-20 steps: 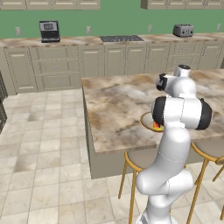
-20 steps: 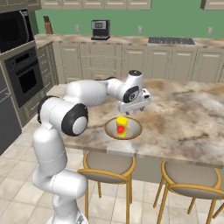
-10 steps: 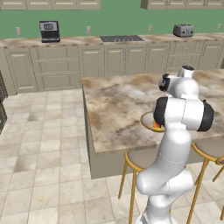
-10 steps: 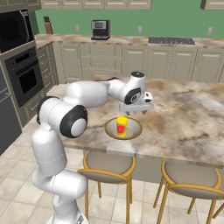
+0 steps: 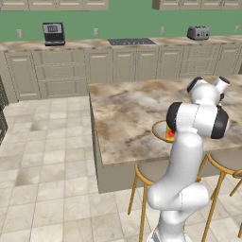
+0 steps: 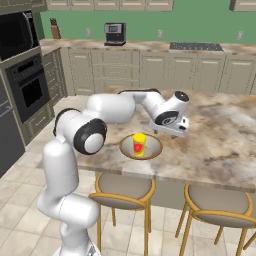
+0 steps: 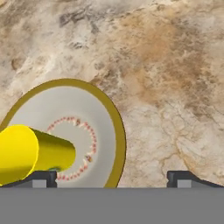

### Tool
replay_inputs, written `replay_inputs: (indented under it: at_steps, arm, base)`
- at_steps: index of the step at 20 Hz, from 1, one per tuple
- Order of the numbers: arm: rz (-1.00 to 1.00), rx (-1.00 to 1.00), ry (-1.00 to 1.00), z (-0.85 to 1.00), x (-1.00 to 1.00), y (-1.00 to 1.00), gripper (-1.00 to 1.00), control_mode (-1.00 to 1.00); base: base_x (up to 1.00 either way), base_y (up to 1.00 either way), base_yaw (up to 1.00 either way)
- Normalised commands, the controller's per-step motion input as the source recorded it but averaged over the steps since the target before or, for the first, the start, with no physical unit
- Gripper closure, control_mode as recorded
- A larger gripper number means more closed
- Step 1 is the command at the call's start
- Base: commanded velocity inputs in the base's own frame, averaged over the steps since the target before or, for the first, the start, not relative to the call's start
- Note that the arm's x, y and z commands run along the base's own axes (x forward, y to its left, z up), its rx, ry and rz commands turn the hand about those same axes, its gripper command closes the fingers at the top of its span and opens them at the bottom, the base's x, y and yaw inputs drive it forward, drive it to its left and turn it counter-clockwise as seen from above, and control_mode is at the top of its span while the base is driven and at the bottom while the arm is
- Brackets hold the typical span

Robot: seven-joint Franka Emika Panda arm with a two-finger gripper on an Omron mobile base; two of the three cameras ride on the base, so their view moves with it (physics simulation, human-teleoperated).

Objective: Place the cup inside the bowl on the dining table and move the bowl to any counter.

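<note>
On the dining table (image 6: 220, 145), near its front edge: one bowl (image 6: 153, 144), tan-rimmed, with the yellow cup (image 6: 139, 143) standing upright inside it. Gripper (image 6: 176, 131) hovers just beside the bowl's far right rim, jaws spread wide and empty, touching neither item. Two stools (image 6: 122, 191) stand below the table edge.

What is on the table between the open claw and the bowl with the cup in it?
Nothing: in the right base view only bare table separates the claw from the bowl holding the cup.
</note>
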Motion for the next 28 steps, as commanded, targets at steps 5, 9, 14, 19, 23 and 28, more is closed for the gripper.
replay_inputs:
  at_steps: [5, 9, 14, 19, 23, 28]
  arm:
    - [-0.19, 0.18, 0.01, -0.10, 0.00, -0.33, -1.00, -1.00]
    - [-0.10, 0.14, 0.02, -0.09, 0.00, -0.11, -1.00, -1.00]
    - [0.00, 0.08, 0.00, -0.15, 0.00, 0.03, -1.00, -1.00]
    - [0.00, 0.00, 0.00, 0.00, 0.00, 0.18, -1.00, -1.00]
    - [0.00, 0.00, 0.00, 0.00, 0.00, 0.31, -1.00, -1.00]
    - [0.00, 0.00, 0.01, -0.01, 0.00, 0.31, -1.00, -1.00]
  base:
    - [0.00, 0.00, 0.00]
    - [0.00, 0.00, 0.00]
    - [0.00, 0.00, 0.00]
    - [0.00, 0.00, 0.00]
    - [0.00, 0.00, 0.00]
    - [0.00, 0.00, 0.00]
